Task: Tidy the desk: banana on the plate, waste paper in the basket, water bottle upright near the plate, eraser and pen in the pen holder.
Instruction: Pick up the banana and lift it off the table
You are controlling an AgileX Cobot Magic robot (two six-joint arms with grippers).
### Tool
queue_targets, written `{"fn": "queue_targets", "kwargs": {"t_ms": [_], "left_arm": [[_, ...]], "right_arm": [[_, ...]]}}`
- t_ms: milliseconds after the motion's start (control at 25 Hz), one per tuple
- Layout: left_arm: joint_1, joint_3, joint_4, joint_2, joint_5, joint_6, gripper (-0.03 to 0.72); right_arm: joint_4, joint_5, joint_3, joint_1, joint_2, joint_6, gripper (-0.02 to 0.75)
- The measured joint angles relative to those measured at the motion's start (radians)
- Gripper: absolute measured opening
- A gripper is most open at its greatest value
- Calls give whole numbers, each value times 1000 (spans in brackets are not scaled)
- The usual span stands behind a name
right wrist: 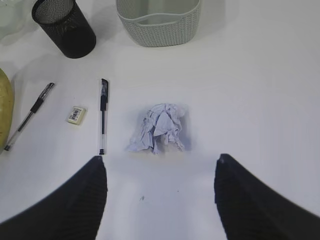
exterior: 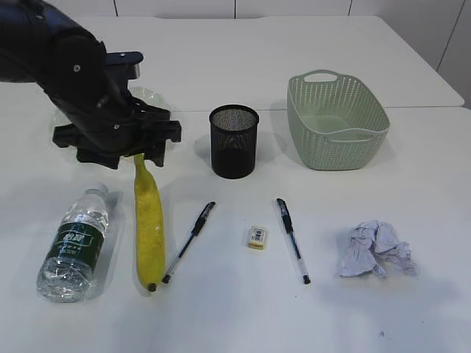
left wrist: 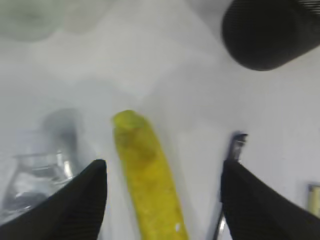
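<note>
Up close, left gripper (left wrist: 162, 200) is spread wide, jaws either side of the banana (left wrist: 150, 185) tip, not touching it; view is blurry. Banana lies flat on the table (exterior: 412, 147), its lower end cut off in the left wrist view. Water bottle (exterior: 73, 246) lies on its side just left of banana; a pen (exterior: 189, 241) lies just right, tip near the banana's bottom end. Clear plate (exterior: 147, 95) is mostly hidden behind the left arm. Right gripper (right wrist: 160, 200) is also spread open, hovering above the crumpled waste paper (right wrist: 161, 129); it's out of the exterior view. Eraser (exterior: 257, 237) sits between the pens, second pen (exterior: 292, 239) to its right. Mesh pen holder (exterior: 234, 140) stands beside the green basket (exterior: 336, 121).
</note>
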Motion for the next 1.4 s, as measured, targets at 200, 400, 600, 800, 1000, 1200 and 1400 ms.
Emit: {"fn": "queue_targets", "kwargs": {"t_ms": [200,400,600,800,1000,1200,1400], "left_arm": [[0,0,84,0,32,-110,506],[0,-4,75,35,9,-153,506],[0,-4,72,77,-17,-166,506],[0,-4,72,117,-29,-190,506],[0,-4,72,154,-45,-199,506],[0,-4,75,185,-74,-201,506],[0,-6,77,221,-96,-203,505]], "right_arm": [[0,0,0,0,0,0,501],[0,0,0,0,0,0,501],[0,0,0,0,0,0,501],[0,0,0,0,0,0,501],[0,0,0,0,0,0,500],[0,0,0,0,0,0,500],[0,0,0,0,0,0,500]]}}
